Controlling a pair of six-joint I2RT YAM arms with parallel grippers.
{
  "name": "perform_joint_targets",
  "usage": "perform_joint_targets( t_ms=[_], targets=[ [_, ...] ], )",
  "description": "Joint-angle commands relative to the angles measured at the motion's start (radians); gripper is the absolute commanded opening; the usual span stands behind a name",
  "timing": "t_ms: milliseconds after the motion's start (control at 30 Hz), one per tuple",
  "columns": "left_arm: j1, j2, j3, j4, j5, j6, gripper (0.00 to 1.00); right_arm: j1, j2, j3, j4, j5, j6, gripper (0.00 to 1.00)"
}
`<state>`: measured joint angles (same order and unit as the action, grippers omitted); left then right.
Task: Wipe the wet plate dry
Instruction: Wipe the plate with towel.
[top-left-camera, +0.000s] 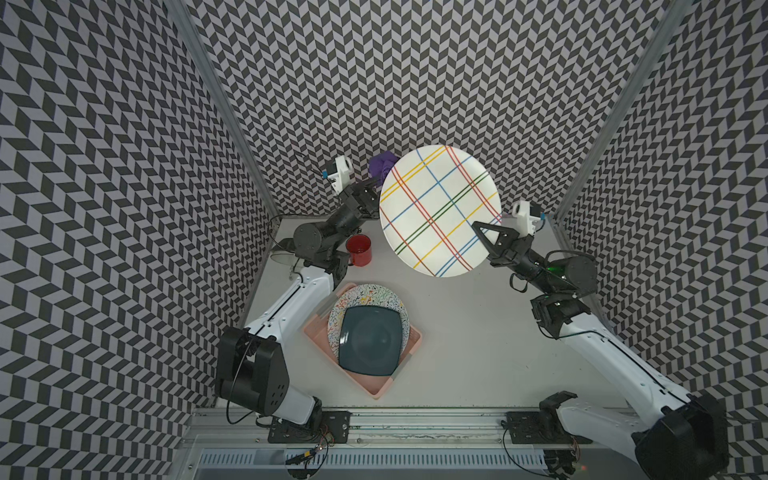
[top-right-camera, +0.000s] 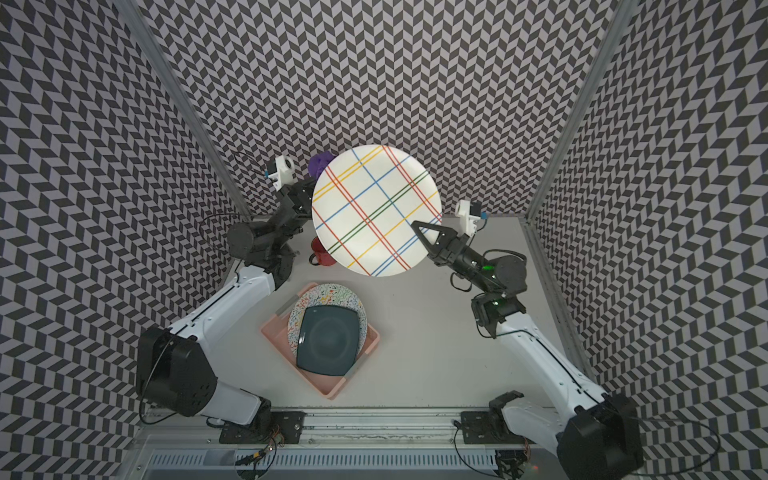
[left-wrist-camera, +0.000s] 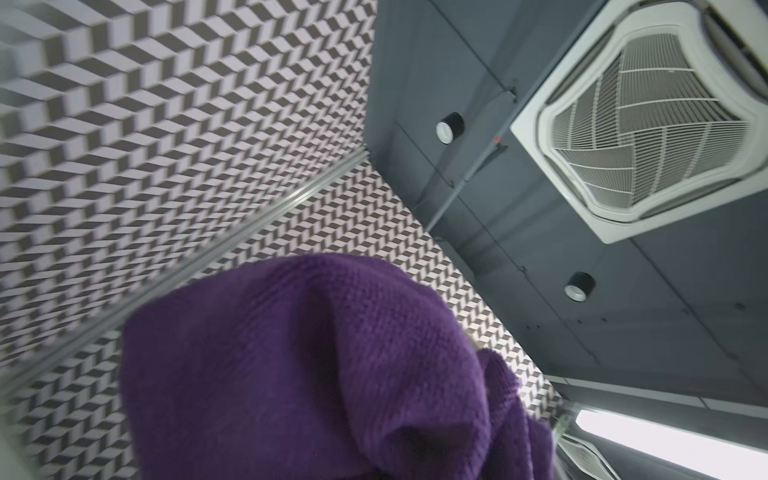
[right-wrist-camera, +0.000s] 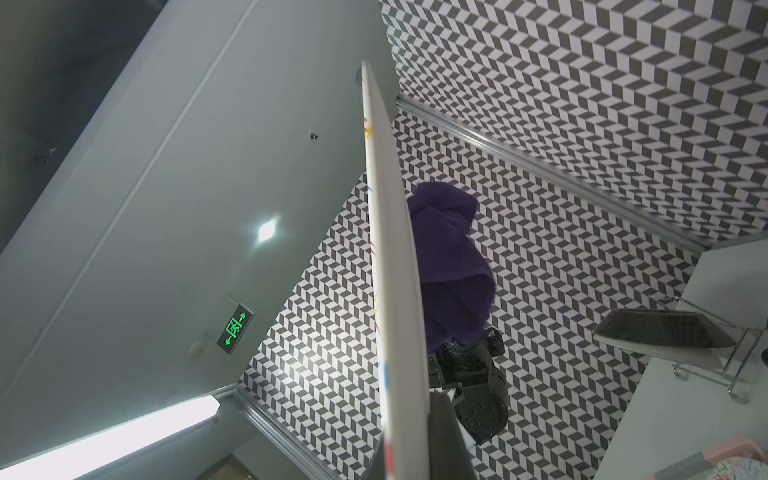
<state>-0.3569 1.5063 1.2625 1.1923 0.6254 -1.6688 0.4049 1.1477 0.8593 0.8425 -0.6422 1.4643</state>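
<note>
The plate (top-left-camera: 440, 208) (top-right-camera: 376, 208) is round and white with coloured plaid stripes, and it is held up in the air with its face to the camera in both top views. My right gripper (top-left-camera: 482, 232) (top-right-camera: 420, 231) is shut on its lower right rim. The right wrist view shows the plate edge-on (right-wrist-camera: 395, 270) between the fingers (right-wrist-camera: 451, 440). My left gripper (top-left-camera: 372, 185) (right-wrist-camera: 469, 361) is shut on a purple cloth (top-left-camera: 380, 164) (top-right-camera: 320, 163) (left-wrist-camera: 311, 365) (right-wrist-camera: 449, 257). The cloth sits against the plate's back side at its far left edge and hides the left jaws.
A red mug (top-left-camera: 359, 249) (top-right-camera: 318, 253) stands on the table below the left wrist. A pink tray (top-left-camera: 374, 386) (top-right-camera: 328, 386) near the front holds a speckled plate (top-left-camera: 365, 293) with a dark teal square plate (top-left-camera: 370, 340) on top. Patterned walls enclose three sides.
</note>
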Motion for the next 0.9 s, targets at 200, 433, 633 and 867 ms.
perform_joint_targets(
  t_ms=[200,433,633,867],
  targets=[
    [-0.228,0.047,0.051,0.208,0.049,-0.083,0.0,-0.006,0.194,0.307,0.09,0.077,0.01,0.0],
    [-0.121,0.011,0.086,0.239,-0.007,-0.165,0.0,-0.101,0.128,0.246,0.092,0.043,0.027,0.0],
    [-0.153,0.069,0.132,0.333,-0.062,-0.234,0.0,0.059,0.056,0.157,0.013,0.079,-0.033,0.0],
    [-0.306,0.076,0.157,0.232,0.025,-0.139,0.0,0.004,0.212,0.395,0.038,0.168,-0.036,0.0]
  ],
)
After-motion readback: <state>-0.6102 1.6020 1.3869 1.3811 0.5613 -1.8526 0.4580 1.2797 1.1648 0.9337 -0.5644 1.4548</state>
